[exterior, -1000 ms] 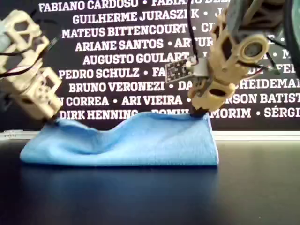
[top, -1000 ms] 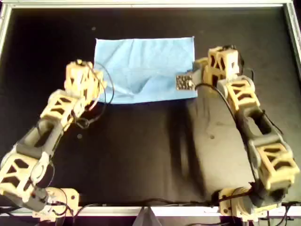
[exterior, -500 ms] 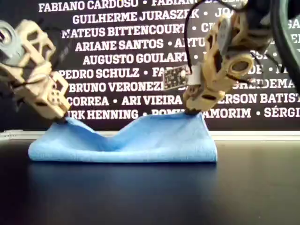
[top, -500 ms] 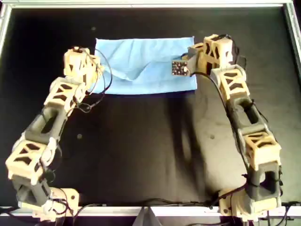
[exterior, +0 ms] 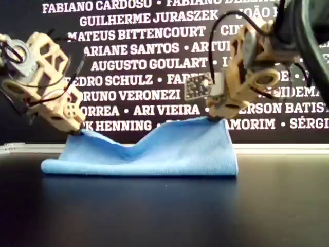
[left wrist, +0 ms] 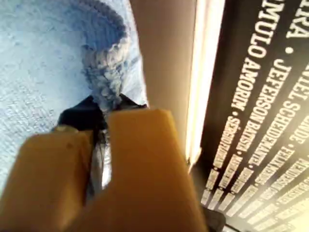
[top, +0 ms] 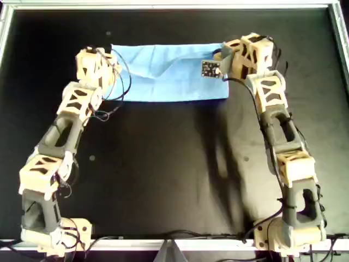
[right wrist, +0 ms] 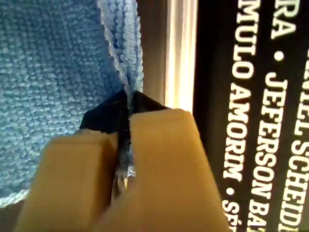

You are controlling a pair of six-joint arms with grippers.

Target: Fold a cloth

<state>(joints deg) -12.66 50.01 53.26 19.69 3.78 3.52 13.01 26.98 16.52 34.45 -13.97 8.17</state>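
Both arms carried cloth (top: 163, 82) edge farther back; fold narrower.

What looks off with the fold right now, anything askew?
The cloth sags in the middle between the two pinched corners. The right gripper holds its corner higher than the left gripper in the exterior view. No damage visible.

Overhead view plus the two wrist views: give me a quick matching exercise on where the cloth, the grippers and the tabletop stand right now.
Column one:
1. light sky-blue thin fabric cloth
2. left gripper
3. right gripper
4. black tabletop

Column two:
A. jaws pinching the cloth's corner at the overhead view's right
B. bare and dark under the arms
C. doubled over, lying near the overhead view's top edge
D. jaws pinching the cloth's corner at the overhead view's left

Pairs: 1-C, 2-D, 3-A, 4-B
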